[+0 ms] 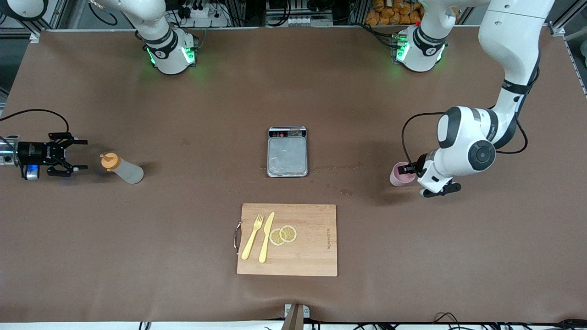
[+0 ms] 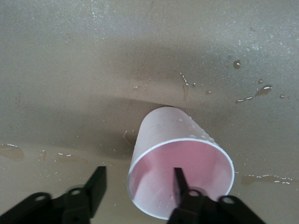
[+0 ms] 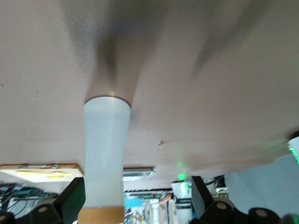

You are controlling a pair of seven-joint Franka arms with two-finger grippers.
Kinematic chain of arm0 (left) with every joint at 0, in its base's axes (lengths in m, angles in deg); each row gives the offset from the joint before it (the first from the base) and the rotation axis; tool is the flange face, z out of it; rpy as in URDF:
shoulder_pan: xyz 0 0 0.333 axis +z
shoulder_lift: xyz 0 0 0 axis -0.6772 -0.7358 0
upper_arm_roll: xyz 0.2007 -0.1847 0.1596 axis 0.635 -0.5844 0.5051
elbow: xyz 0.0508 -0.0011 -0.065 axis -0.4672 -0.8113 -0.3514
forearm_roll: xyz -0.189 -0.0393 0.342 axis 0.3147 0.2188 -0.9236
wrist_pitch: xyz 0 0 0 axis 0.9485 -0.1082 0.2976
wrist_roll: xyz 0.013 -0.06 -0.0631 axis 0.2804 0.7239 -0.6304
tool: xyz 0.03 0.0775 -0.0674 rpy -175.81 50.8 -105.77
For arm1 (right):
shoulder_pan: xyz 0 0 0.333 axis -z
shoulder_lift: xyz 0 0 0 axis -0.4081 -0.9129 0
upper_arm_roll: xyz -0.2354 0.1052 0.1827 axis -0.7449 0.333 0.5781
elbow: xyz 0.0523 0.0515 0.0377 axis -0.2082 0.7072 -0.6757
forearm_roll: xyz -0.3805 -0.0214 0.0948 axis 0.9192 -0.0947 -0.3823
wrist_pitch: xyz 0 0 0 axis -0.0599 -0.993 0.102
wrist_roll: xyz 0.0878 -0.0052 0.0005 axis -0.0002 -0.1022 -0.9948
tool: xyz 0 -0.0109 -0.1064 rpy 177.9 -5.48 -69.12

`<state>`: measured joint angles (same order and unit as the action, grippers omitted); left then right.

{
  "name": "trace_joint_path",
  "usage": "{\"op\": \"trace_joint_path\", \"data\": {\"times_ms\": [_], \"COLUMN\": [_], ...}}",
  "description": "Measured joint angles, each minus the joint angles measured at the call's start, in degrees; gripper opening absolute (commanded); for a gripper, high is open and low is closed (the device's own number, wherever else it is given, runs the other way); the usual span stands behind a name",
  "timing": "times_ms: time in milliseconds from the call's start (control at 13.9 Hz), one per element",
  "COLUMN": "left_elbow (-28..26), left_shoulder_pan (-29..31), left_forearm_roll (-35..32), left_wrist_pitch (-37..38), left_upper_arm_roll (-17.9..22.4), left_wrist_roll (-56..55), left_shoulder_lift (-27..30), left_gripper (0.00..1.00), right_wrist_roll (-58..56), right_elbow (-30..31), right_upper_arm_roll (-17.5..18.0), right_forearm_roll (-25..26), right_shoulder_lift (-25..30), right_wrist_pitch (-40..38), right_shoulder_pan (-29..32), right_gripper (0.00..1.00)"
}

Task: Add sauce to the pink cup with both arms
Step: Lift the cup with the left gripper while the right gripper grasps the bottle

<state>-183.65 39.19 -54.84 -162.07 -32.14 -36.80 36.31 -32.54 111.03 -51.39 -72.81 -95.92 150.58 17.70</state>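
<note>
Covering the whole table (image 1: 183,238) is a brown mat, marked with small wet spots and droplets near the middle and toward the left arm's end. Along the top of the front view run metal framing, cables and a heap of orange-brown items beside the left arm's base. A steel scale (image 1: 287,151) lies at the table's centre, and nearer the front camera sits a wooden cutting board (image 1: 312,247) carrying a yellow fork (image 1: 252,237), a yellow knife (image 1: 267,237) and two lemon slices (image 1: 283,235).

At the left arm's end of the table, the left arm bends down from its base and holds its wrist low. The left gripper (image 1: 407,170) is at the pink cup (image 1: 398,174), which stands on the mat. In the left wrist view the fingers are spread apart: one finger (image 2: 180,179) is inside the cup's (image 2: 180,163) mouth and the other (image 2: 96,184) is outside its wall, with a gap between that finger and the cup, so the cup is not clamped.

At the right arm's end, the right gripper (image 1: 69,155) is held low and level, its fingers wide apart and gripping nothing. The sauce (image 1: 123,168) stands upright on the mat just beside those fingertips, orange cap pointing up. The right wrist view shows the bottle (image 3: 105,158) lined up between the two fingers (image 3: 74,198), untouched
</note>
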Motion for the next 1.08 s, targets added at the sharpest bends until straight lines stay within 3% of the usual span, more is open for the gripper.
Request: {"op": "trace_joint_path", "data": {"times_ms": [503, 1078], "left_elbow": [0.09, 4.77], "left_shoulder_pan": [-0.01, -0.3], "left_forearm_roll": [0.0, 0.0], "left_wrist_pitch": [-0.32, -0.64], "left_upper_arm_roll": [-0.07, -1.15], "left_wrist_roll": [-1.25, -1.42], "left_shoulder_lift": [0.04, 5.31], "left_gripper": [0.0, 0.0], "right_wrist_roll": [-0.02, -1.55], "right_elbow": [-1.81, -4.73], "right_upper_arm_roll": [0.03, 0.5], "right_forearm_roll": [-7.41, -10.01], "right_shoulder_lift": [-6.84, -12.01], "right_wrist_pitch": [-1.4, -4.67], "right_shoulder_pan": [1.32, 1.31], "right_gripper": [1.0, 1.0]}}
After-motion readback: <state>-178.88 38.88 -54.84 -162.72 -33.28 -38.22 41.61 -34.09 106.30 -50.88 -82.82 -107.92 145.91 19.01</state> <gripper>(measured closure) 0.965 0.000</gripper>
